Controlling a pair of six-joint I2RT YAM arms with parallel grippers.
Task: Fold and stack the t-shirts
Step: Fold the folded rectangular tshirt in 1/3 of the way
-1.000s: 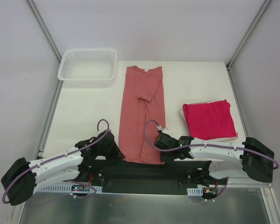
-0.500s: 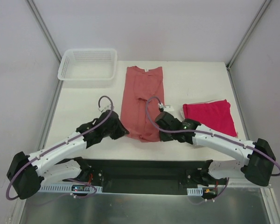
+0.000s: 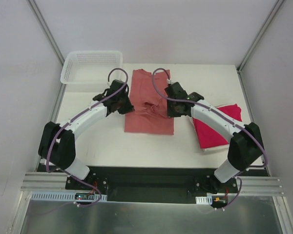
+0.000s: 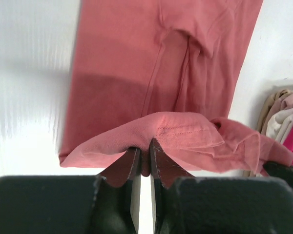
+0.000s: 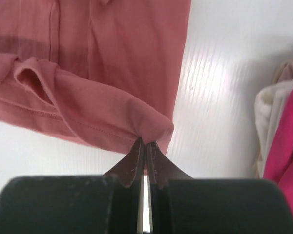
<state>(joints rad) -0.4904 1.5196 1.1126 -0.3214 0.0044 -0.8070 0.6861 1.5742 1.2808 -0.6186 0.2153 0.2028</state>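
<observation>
Just beside white basket [image 3: 90, 78], salmon t-shirt [image 3: 149, 124].

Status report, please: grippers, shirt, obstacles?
Left gripper and right gripper shut on salmon t-shirt hem, mid-fold. Magenta t-shirt folded, right side. Basket far left, not obstructing.

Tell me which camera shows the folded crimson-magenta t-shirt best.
Top external view: the folded crimson-magenta t-shirt lies mostly visible, the right arm crossing its upper part. The right wrist view catches only a strip at the frame's right edge; the left wrist view, a sliver.
</observation>
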